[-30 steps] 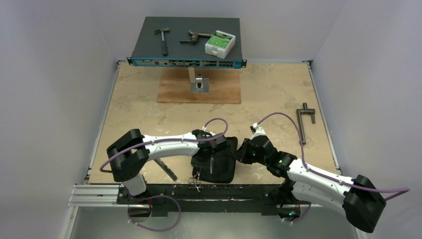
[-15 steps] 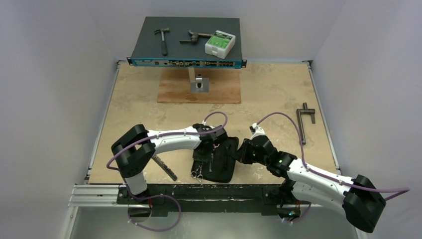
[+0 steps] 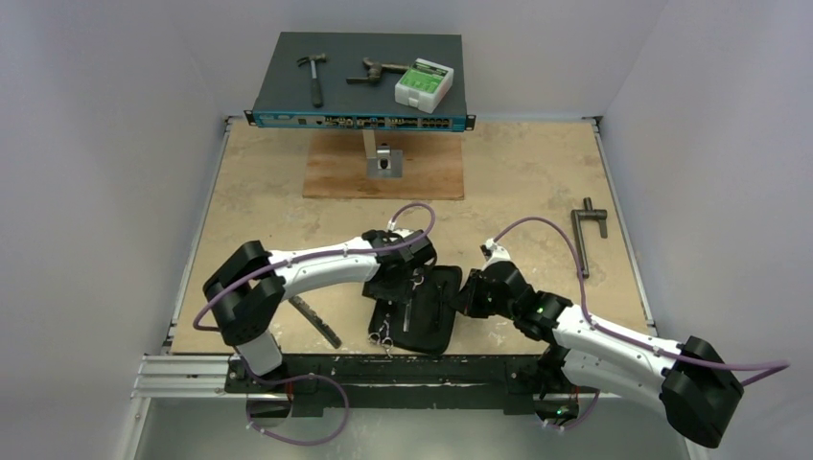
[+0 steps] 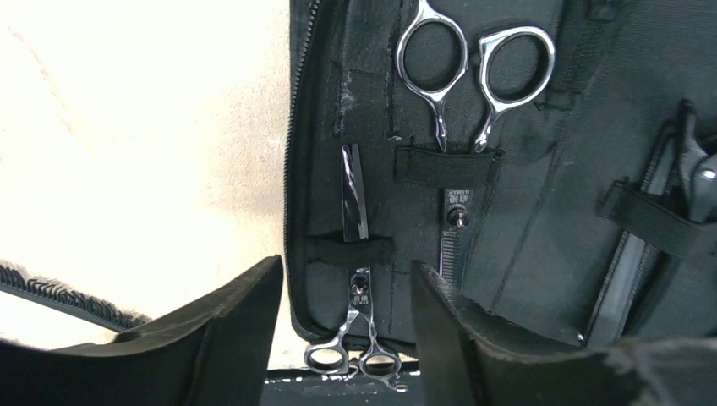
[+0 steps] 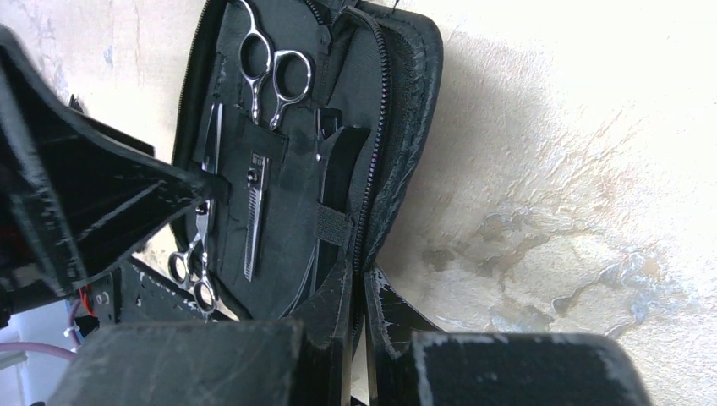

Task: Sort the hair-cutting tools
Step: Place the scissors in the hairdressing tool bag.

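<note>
An open black zip case [image 3: 436, 316] lies near the table's front edge. One pair of silver scissors [image 4: 362, 292] sits under an elastic strap at the case's left side, its rings past the case's near edge. A second pair of scissors [image 4: 440, 93] is tucked under the strap beside it, rings up. My left gripper [image 4: 345, 269] hovers open over the first pair, touching nothing. A black clip [image 4: 693, 169] sits under a strap at the right. The black comb [image 3: 316, 321] lies on the table left of the case. My right gripper [image 5: 359, 283] is shut on the case's zipper edge [image 5: 372, 169].
At the back, a network switch [image 3: 288, 120] carries a hammer [image 3: 313, 77], a rusty tool [image 3: 376, 71] and a green-white box [image 3: 423, 84]. A wooden board [image 3: 336, 177] with a metal post lies below it. A grey T-shaped bar [image 3: 585, 235] lies far right. A metal rail [image 3: 182, 376] runs along the near edge.
My left gripper has opened and let go of the strapped scissors, then drawn back toward the far side. The right gripper has stayed shut on the case edge.
</note>
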You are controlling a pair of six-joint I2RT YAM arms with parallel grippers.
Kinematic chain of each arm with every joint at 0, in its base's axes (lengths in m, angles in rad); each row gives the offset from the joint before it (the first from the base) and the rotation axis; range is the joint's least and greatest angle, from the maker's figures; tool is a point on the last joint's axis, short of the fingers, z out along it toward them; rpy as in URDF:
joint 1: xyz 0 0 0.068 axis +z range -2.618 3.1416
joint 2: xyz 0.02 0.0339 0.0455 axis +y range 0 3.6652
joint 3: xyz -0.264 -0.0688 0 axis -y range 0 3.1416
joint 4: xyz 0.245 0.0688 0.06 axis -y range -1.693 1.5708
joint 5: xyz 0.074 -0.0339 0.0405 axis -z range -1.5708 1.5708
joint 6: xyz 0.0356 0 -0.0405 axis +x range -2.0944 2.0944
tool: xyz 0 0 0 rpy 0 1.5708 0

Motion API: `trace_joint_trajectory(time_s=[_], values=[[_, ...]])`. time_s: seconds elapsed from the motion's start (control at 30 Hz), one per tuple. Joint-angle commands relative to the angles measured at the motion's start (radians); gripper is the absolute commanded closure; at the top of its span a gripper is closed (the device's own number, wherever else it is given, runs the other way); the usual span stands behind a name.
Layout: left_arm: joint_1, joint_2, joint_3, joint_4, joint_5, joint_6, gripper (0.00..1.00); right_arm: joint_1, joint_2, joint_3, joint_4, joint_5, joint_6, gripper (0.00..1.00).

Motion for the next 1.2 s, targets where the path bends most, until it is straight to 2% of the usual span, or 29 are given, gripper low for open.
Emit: trace_joint_trajectory(time_s=[0.0,0.13,0.23,0.37,0.57,0.77,0.83,1.0,1.17], values=[[0.006,-0.099,0.023,-0.018,-0.029,0.037,0.41,0.002,0.003,0.045,-0.054,0.005,-0.047,1.0],[0.008,-0.186,-0.02,-0.014,-0.067,0.033,0.4,0.003,0.013,0.063,-0.072,0.007,-0.067,1.0],[0.051,-0.217,-0.061,0.02,-0.078,0.044,0.41,0.003,0.037,0.075,-0.082,0.013,-0.069,1.0],[0.131,-0.192,-0.109,0.125,-0.008,0.091,0.47,0.003,0.049,0.087,-0.082,0.008,-0.084,1.0],[0.162,-0.142,-0.118,0.206,0.041,0.159,0.5,0.003,0.048,0.104,-0.103,0.014,-0.092,1.0],[0.2,-0.111,-0.164,0.267,0.094,0.177,0.66,0.003,0.051,0.105,-0.104,0.019,-0.087,1.0],[0.201,-0.1,-0.181,0.284,0.107,0.178,0.69,0.003,0.054,0.106,-0.104,0.019,-0.089,1.0],[0.208,-0.091,-0.215,0.325,0.121,0.171,0.66,0.002,0.063,0.113,-0.102,0.014,-0.096,1.0],[0.209,-0.107,-0.239,0.373,0.158,0.162,0.58,0.003,0.074,0.122,-0.106,0.013,-0.102,1.0]])
